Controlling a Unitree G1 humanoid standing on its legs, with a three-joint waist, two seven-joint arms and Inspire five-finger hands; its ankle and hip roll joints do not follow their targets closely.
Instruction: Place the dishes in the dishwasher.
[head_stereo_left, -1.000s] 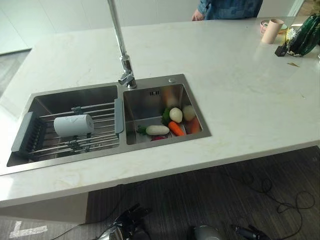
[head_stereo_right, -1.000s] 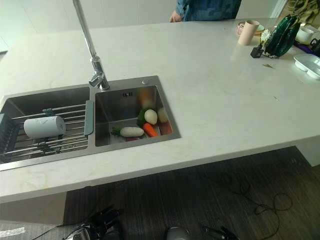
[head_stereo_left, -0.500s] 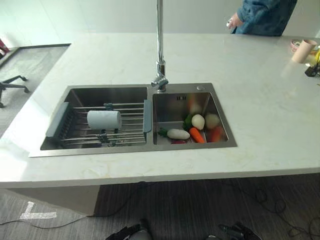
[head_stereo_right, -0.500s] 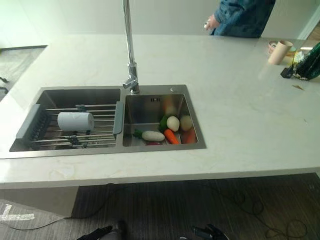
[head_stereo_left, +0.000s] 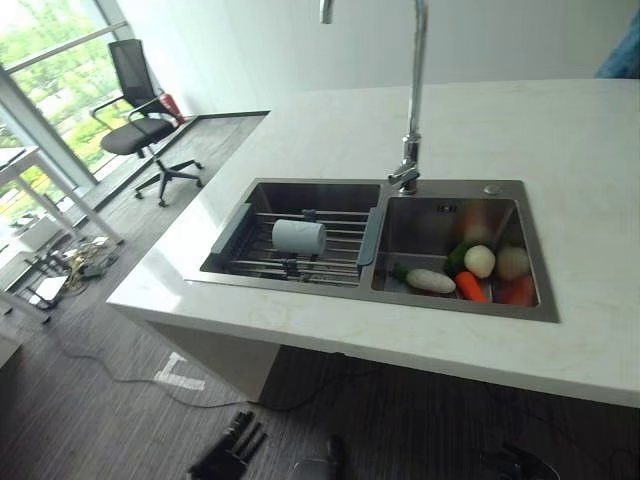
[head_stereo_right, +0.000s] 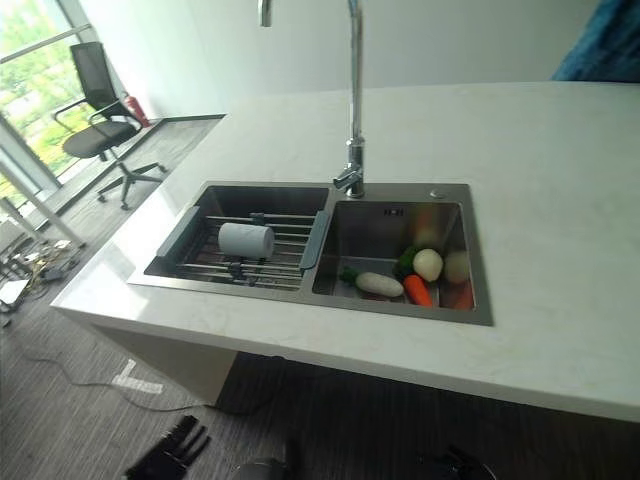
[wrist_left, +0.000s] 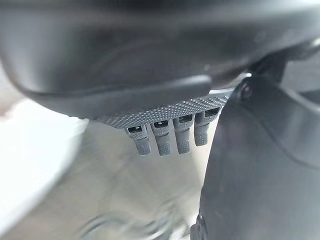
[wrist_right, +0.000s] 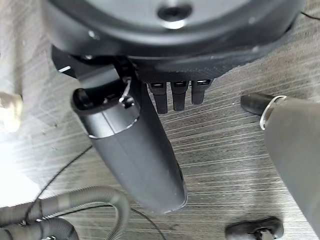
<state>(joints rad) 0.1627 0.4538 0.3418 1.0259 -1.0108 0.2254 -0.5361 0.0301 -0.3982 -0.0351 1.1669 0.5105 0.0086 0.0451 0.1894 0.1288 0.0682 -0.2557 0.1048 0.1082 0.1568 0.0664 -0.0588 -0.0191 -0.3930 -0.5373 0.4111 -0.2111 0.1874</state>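
A white cup (head_stereo_left: 299, 236) lies on its side on a wire rack (head_stereo_left: 340, 255) across the left basin of a steel double sink (head_stereo_left: 310, 184). The sink is set in a white counter (head_stereo_left: 560, 140). My left hand (head_stereo_left: 232, 450) hangs low over the dark floor in front of the counter, fingers (wrist_left: 165, 137) straight and empty. My right hand (head_stereo_right: 455, 465) also hangs near the floor at the lower right. Its fingers (wrist_right: 175, 95) are straight and its thumb (wrist_right: 135, 150) is apart from them, holding nothing. Both hands are far below the sink.
The right basin holds vegetables (head_stereo_left: 480, 262), among them a white radish (head_stereo_left: 430, 281) and a carrot (head_stereo_left: 470, 287). A tall tap (head_stereo_left: 412, 100) rises behind the divider. An office chair (head_stereo_left: 145, 125) stands far left by a window. A person's blue sleeve (head_stereo_right: 605, 45) is behind the counter.
The whole picture has swung, so the camera moved: the sink now sits further right and the window side has come into view. The cup and vegetables lie as before.
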